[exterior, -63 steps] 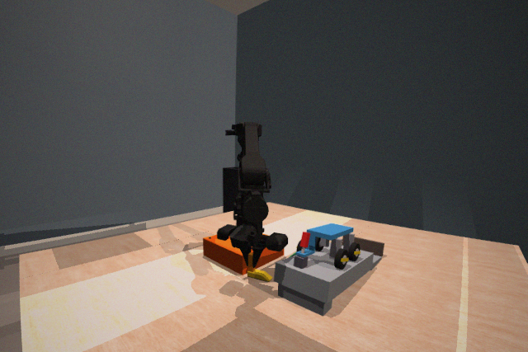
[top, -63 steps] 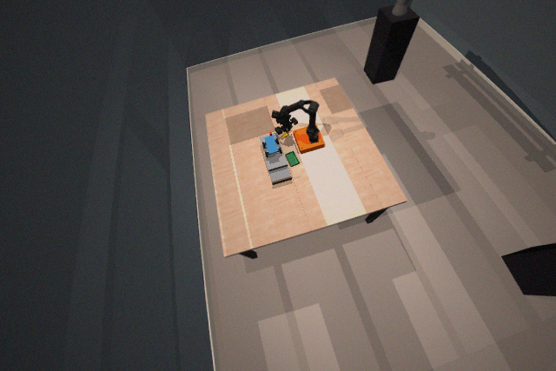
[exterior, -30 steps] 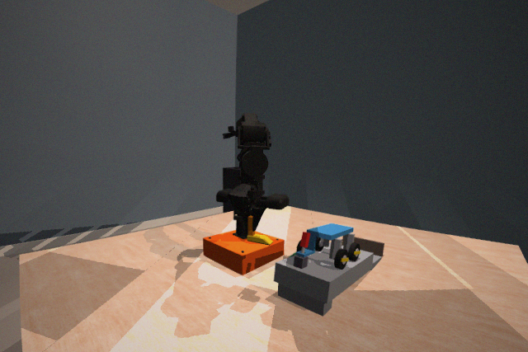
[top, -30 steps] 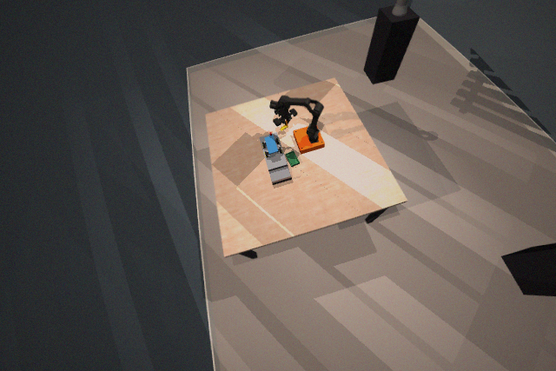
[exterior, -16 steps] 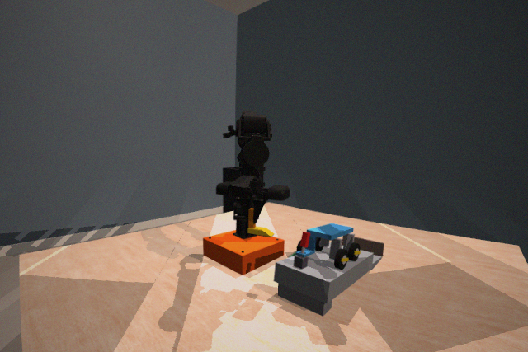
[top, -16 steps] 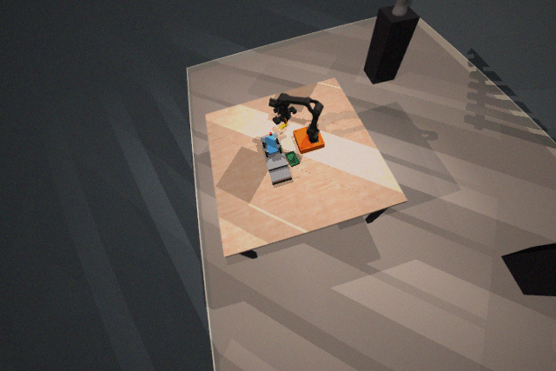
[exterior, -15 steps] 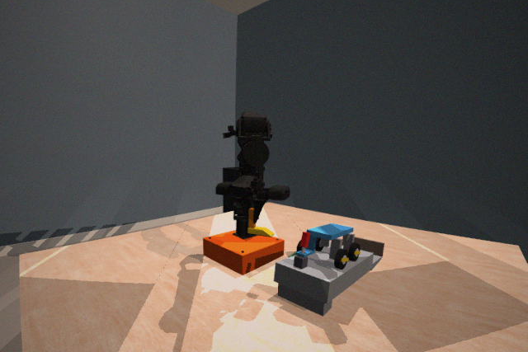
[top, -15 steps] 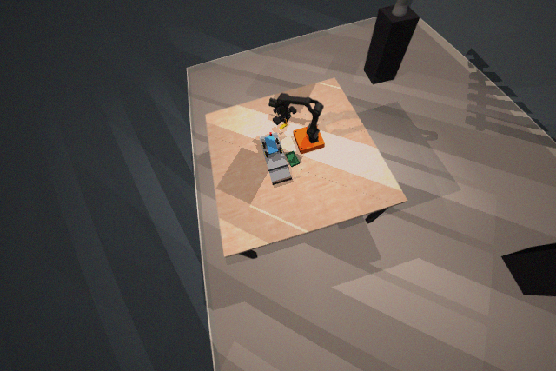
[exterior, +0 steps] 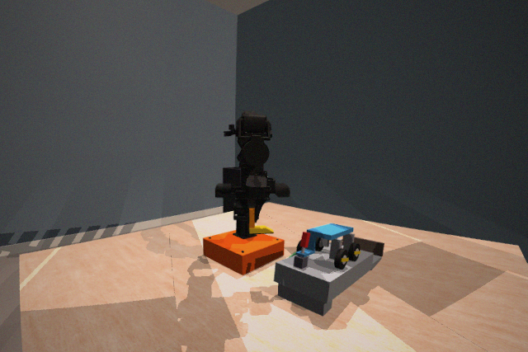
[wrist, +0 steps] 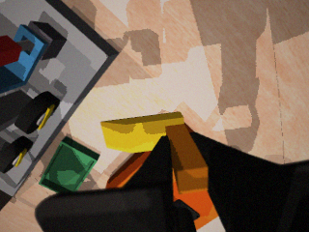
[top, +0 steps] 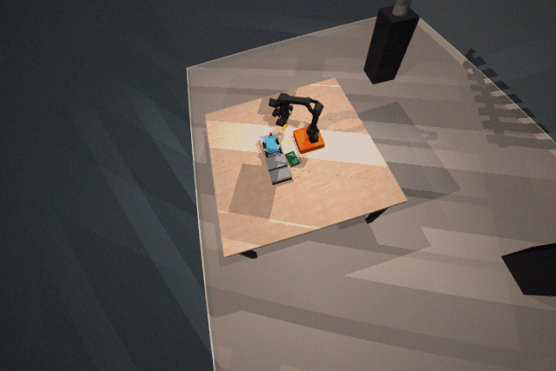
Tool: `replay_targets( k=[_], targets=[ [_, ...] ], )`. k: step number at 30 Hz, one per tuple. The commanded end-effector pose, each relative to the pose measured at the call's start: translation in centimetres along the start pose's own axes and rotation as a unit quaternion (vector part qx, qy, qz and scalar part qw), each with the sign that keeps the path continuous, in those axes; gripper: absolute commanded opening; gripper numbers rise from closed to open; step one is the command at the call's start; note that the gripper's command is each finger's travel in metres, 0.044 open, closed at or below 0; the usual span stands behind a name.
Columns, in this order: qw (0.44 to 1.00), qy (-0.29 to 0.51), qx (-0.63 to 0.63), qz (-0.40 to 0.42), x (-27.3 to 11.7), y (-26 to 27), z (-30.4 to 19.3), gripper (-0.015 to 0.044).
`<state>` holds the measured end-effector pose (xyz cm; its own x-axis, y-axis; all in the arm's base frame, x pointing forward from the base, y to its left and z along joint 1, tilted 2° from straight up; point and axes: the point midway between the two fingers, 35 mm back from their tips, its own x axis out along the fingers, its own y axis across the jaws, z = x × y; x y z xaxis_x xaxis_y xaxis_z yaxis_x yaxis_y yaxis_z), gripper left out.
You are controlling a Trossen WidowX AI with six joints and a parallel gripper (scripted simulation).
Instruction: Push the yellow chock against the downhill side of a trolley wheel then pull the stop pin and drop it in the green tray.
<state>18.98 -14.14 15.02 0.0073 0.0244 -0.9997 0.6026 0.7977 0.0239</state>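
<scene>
My gripper (top: 282, 123) (exterior: 252, 210) (wrist: 178, 140) is shut on the chock's orange handle (exterior: 252, 219) (wrist: 189, 161). The chock's yellow wedge (top: 284, 127) (exterior: 261, 230) (wrist: 137, 135) hangs in the air beside the ramp (top: 280, 174) (exterior: 300, 294) (wrist: 94, 53), off its uphill end. The black rubber base cannot be made out. The blue trolley (top: 271, 144) (exterior: 330, 231) stands on the ramp. The red-headed stop pin (top: 270, 134) (exterior: 305, 239) (wrist: 7, 51) stands upright at its uphill end. The green tray (top: 292, 159) (wrist: 69, 165) lies beside the ramp and looks empty; it is mostly hidden in the exterior view.
The orange base (top: 308, 140) (exterior: 242, 250) of the arm stands on the wooden table (top: 314, 196) (exterior: 106, 279), across the tray from the ramp. A raised lip (exterior: 370, 246) closes the ramp's downhill end. Shadows and bright patches cross the table.
</scene>
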Motion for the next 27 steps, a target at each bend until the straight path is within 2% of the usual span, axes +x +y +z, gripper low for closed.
replay_targets(
  k=[1, 14, 27],
  targets=[
    [0.998, -0.001, -0.068, 0.002, -0.03, 0.07, -0.01, 0.0],
    [0.958, -0.002, -0.287, 0.003, -0.03, 0.07, -0.01, 0.0],
    [0.873, -0.003, -0.488, 0.003, -0.02, 0.06, -0.01, 0.0]
  ],
)
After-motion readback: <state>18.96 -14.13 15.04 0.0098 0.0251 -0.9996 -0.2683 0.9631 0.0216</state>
